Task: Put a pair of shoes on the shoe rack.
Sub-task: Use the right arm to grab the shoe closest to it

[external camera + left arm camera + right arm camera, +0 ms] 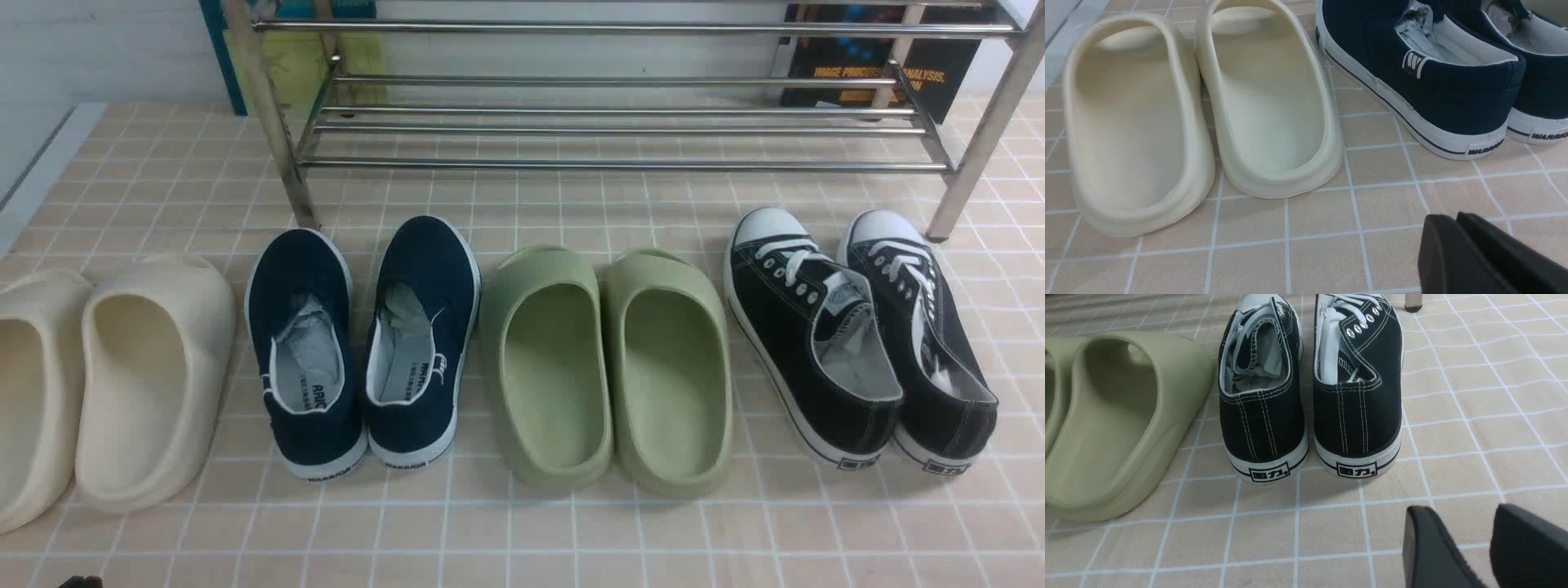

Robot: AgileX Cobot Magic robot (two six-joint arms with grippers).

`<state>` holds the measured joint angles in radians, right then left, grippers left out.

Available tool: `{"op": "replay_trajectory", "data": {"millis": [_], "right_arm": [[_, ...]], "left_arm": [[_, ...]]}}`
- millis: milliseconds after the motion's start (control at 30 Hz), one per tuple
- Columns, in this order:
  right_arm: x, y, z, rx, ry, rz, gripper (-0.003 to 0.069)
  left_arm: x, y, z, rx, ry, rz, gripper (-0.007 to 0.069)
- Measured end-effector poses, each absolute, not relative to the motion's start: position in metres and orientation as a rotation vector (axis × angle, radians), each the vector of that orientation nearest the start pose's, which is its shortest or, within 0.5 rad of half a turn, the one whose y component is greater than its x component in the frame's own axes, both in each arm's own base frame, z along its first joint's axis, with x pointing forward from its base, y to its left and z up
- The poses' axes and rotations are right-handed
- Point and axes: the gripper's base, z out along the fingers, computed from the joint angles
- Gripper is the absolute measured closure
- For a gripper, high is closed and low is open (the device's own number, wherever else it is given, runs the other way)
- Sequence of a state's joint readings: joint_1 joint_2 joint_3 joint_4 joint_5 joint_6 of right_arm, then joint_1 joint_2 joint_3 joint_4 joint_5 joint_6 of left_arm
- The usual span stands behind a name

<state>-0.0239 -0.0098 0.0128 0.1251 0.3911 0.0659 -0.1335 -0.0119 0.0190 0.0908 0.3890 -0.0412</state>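
Observation:
The two black canvas sneakers with white toe caps stand side by side on the tiled floor at the right, the left one (804, 335) and the right one (922, 327), toes toward the chrome shoe rack (620, 163) at the back. In the right wrist view their heels (1263, 416) (1357, 412) face my right gripper (1457, 518), which is open, empty and a short way behind them. My left gripper (1447, 222) is shut and empty above bare tiles, behind the navy slip-ons. Only the tip of my left gripper shows in the front view.
In a row to the left of the sneakers stand green foam slippers (608, 367), navy slip-ons (363, 343) and cream foam slippers (106, 384). The rack's shelves hold nothing. Books lean on the wall behind it (873, 57). A rack post foot (939, 233) stands beside the right sneaker.

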Motion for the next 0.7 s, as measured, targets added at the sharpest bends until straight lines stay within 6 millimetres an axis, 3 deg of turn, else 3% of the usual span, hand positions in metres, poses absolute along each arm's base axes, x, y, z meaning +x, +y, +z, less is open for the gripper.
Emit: {"op": "replay_trajectory", "data": {"millis": [700], "right_arm": [[0.052, 0.0031, 0.1745, 0.16, 1.871, 0.153, 0.0419]], "left_arm": [[0.052, -0.0037, 0.1726, 0.144, 1.873, -0.027, 0.0545]]}}
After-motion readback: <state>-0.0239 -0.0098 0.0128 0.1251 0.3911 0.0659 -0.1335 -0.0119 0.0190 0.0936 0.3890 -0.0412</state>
